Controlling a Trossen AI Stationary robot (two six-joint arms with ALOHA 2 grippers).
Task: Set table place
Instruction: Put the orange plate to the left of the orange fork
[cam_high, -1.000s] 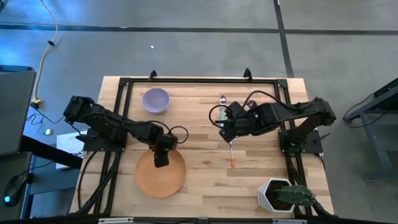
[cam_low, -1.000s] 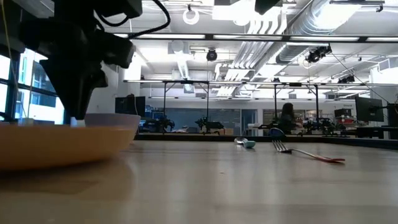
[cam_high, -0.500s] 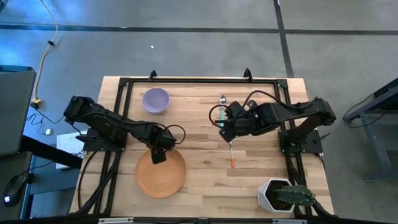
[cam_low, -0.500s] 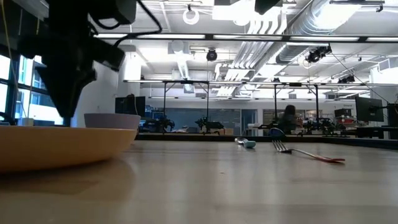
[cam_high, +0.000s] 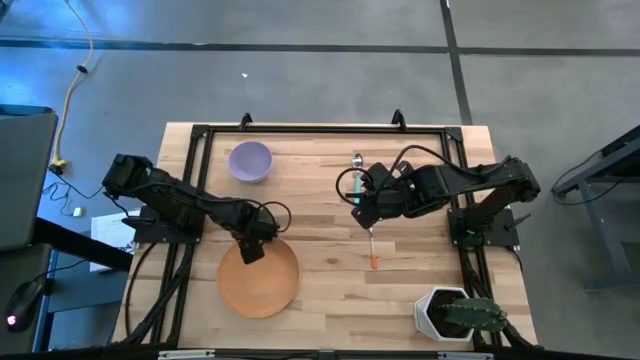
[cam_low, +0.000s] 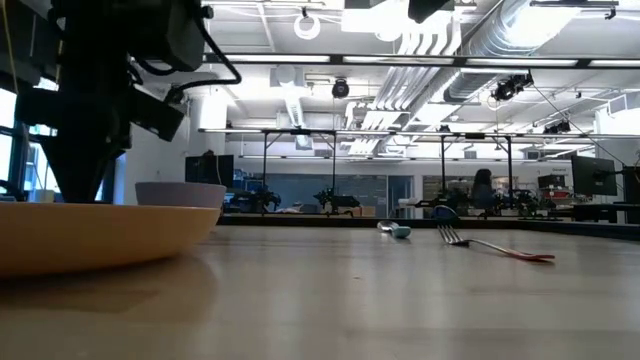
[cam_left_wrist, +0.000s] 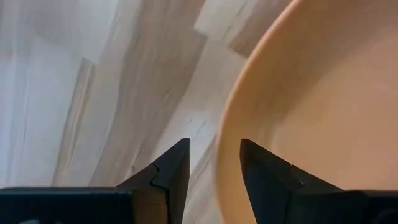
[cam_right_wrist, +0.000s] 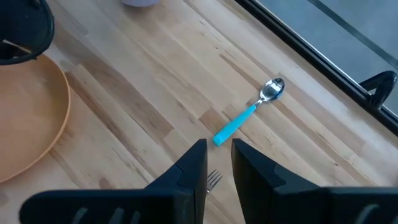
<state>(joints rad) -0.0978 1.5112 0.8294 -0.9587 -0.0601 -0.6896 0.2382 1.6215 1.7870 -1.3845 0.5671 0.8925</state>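
Left pincer (cam_left_wrist: 211, 163) is straddling the orange plate (cam_high: 259, 279) rim, fingers parted, not clamping. Right pincer (cam_right_wrist: 217, 163) is hovering slightly open over the fork (cam_high: 371, 243), holding still high above the table.

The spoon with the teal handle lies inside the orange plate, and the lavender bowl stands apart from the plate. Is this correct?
Not quite: the spoon lies on the bare wooden table, apart from the orange plate, as the right wrist view shows. The lavender bowl does stand apart.

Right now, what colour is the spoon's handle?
Teal, on the spoon with a metal bowl; the right wrist view shows it best.
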